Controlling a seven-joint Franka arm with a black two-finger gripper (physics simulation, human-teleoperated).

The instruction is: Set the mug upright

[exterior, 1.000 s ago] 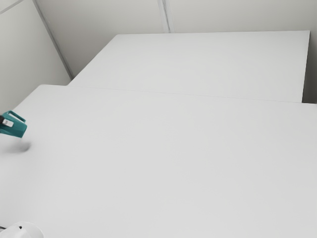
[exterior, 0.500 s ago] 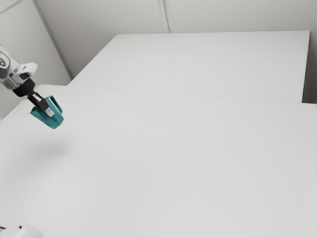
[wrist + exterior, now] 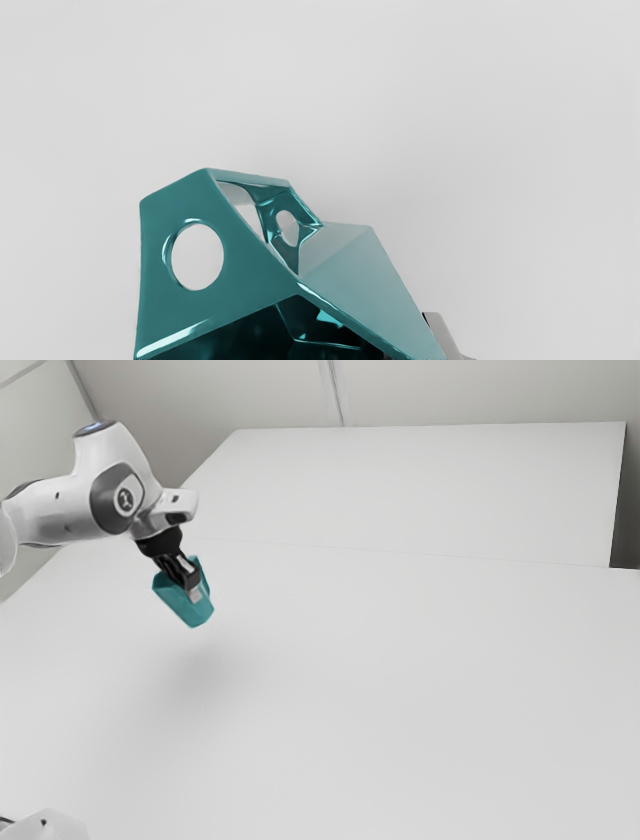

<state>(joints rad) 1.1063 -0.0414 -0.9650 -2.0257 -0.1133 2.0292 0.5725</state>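
Fingers (image 3: 195,596) grip the teal mug (image 3: 181,603) above the counter (image 3: 380,700), their exact spread unclear; its long axis slants, base down toward the exterior view's right, so that axis likely needs swinging vertical before lowering

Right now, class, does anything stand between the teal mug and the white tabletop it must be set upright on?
Nothing visible does. The jaws are closed on the teal mug, holding it tilted in the air; beneath it are the white tabletop and a soft shadow.
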